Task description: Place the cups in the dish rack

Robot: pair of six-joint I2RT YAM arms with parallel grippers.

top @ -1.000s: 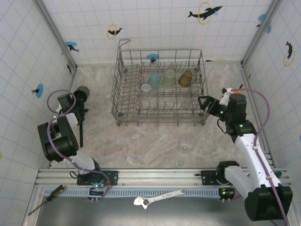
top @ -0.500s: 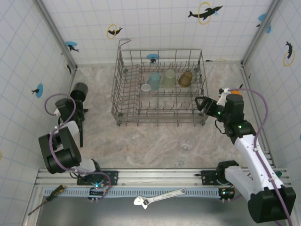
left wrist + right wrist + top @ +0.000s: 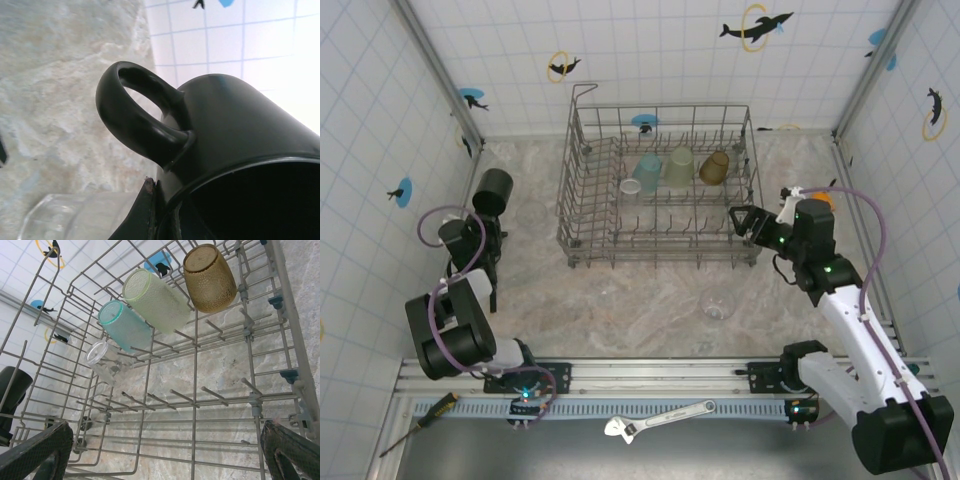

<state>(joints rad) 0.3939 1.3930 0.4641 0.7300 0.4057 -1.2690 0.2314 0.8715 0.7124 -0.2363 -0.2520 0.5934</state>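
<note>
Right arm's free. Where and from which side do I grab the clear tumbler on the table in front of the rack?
Pinch the clear tumbler across its upper side wall, coming down from above. It seems to stand with a round end up, apart from the dish rack, with bare table around it. The right gripper is open.

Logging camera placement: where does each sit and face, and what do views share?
Top external: above and behind, looking down on the table; both arms, dish rack.
Left wrist: on left gripper, close on its black mug; finger shows.
Right wrist: on open right gripper, facing racked cups; fingers show.
Shared: top and right wrist, rack; top and left wrist, mug.
</note>
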